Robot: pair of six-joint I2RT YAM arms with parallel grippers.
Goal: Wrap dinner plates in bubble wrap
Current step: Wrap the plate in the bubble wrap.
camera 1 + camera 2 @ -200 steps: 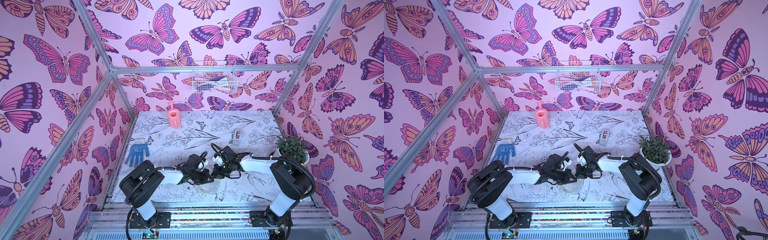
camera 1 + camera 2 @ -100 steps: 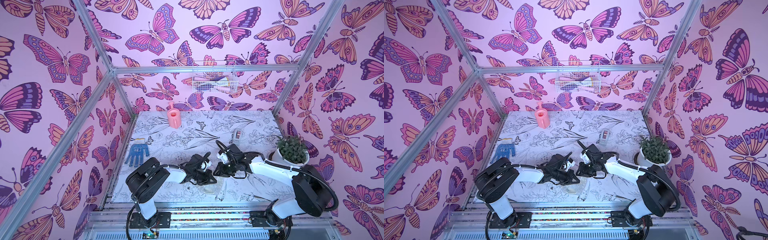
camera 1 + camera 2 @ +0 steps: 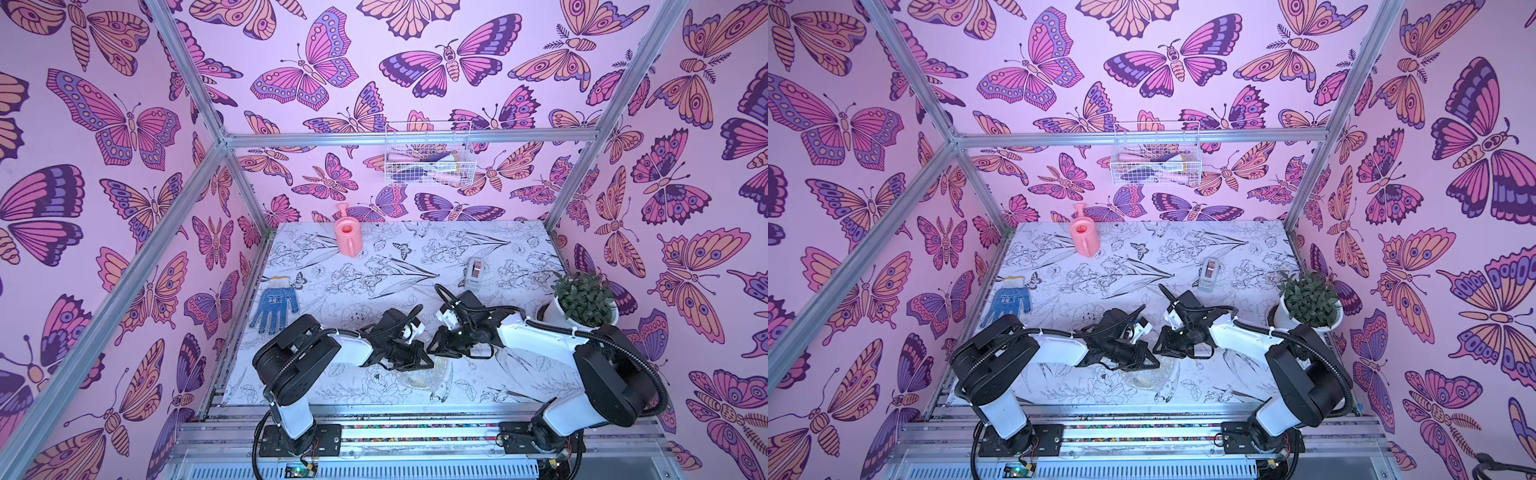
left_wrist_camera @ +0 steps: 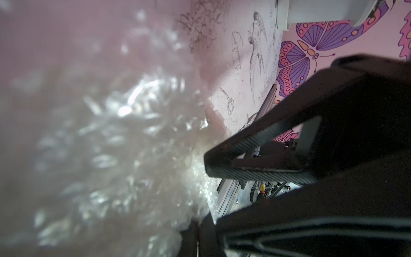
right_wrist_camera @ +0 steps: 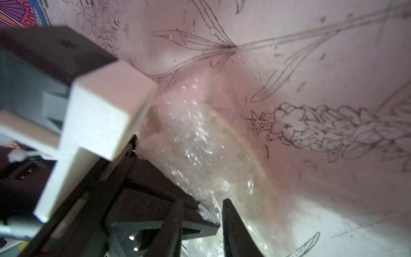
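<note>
Item: dinner plate (image 3: 417,375), lying front-centre on the tabletop (image 3: 374,270) under bubble wrap (image 4: 111,133); my shut left jaws are pinching the wrap, apparently to hold it folded over, right jaws hanging part-open, empty.

Top views bright, even pinkish light, sharp, my wrist cams dim, close stuff blurred, glare specks on bubble wrap (image 4: 124,110).

From my right wrist, the small round cream-white plate (image 5: 242,140) shows only as a blurred curved rim through the clear crinkly bubble wrap (image 5: 195,142), motifs unreadable.
</note>
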